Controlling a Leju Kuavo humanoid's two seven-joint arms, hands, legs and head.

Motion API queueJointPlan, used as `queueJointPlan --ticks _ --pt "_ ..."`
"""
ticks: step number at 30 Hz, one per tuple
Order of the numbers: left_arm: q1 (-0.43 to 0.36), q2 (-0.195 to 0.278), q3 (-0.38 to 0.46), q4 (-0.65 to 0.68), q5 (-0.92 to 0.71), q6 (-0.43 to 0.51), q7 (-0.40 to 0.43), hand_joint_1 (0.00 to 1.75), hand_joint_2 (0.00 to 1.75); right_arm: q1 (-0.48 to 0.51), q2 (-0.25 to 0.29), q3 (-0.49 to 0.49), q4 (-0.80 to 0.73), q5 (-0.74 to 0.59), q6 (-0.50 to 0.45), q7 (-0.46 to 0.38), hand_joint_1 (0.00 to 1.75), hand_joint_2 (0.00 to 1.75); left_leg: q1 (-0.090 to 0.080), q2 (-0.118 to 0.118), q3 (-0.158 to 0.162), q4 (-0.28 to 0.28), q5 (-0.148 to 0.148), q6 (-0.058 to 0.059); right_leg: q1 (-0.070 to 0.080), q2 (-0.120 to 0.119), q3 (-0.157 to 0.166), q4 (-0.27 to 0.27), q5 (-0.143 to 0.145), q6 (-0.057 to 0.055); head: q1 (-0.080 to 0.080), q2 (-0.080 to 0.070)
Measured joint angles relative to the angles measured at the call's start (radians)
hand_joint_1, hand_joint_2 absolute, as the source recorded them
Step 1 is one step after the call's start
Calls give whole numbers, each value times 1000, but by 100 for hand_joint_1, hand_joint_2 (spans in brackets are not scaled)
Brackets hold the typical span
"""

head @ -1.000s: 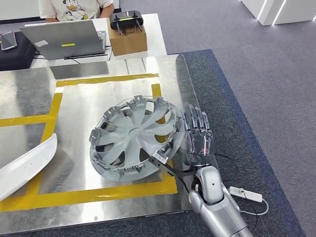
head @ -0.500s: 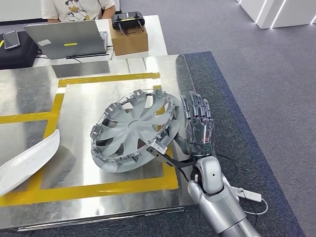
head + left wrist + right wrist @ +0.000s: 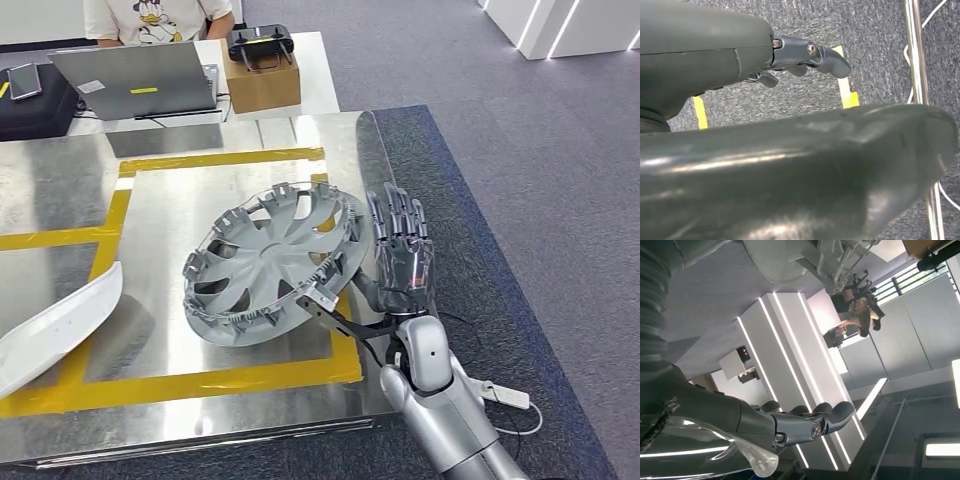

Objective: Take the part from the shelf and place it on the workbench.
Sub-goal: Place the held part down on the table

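Observation:
A silver-grey hubcap [image 3: 272, 265] lies inner side up on the metal workbench [image 3: 68, 190], partly inside the yellow tape frame and reaching past its right side, its right rim slightly raised. My right hand [image 3: 400, 265] stands just right of that rim with fingers straight and apart, holding nothing. A dark strap [image 3: 340, 320] runs from the wrist toward the rim. The right wrist view shows the dark fingers [image 3: 810, 422] overlapping against a pale pillar with light strips, with part of the hubcap [image 3: 810, 255] beyond. My left hand [image 3: 802, 52] hangs over grey carpet, fingers loosely extended and holding nothing.
A white curved panel [image 3: 53, 325] lies at the bench's left front. Behind the bench is a white desk with a laptop [image 3: 128, 80], a cardboard box [image 3: 260, 80] carrying a controller, and a seated person [image 3: 151, 15]. A white power strip [image 3: 502, 393] lies on the carpet to the right.
The whole picture shifted a little one second ago, so the camera moved. The hubcap and my right hand keep nearly the same places relative to each other.

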State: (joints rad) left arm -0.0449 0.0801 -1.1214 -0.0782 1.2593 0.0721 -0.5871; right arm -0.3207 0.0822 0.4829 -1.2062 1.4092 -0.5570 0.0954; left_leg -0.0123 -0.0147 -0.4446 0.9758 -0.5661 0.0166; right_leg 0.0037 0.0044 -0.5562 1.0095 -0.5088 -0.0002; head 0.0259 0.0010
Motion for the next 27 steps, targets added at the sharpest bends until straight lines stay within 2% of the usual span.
queueJointPlan --ticks 27 --pt "0 0 0 0 0 0 0 0 0 0 1 0 0 0 0 0 0 175 0 0 0 0 0 0 0 0 0 0 0 0 0 0"
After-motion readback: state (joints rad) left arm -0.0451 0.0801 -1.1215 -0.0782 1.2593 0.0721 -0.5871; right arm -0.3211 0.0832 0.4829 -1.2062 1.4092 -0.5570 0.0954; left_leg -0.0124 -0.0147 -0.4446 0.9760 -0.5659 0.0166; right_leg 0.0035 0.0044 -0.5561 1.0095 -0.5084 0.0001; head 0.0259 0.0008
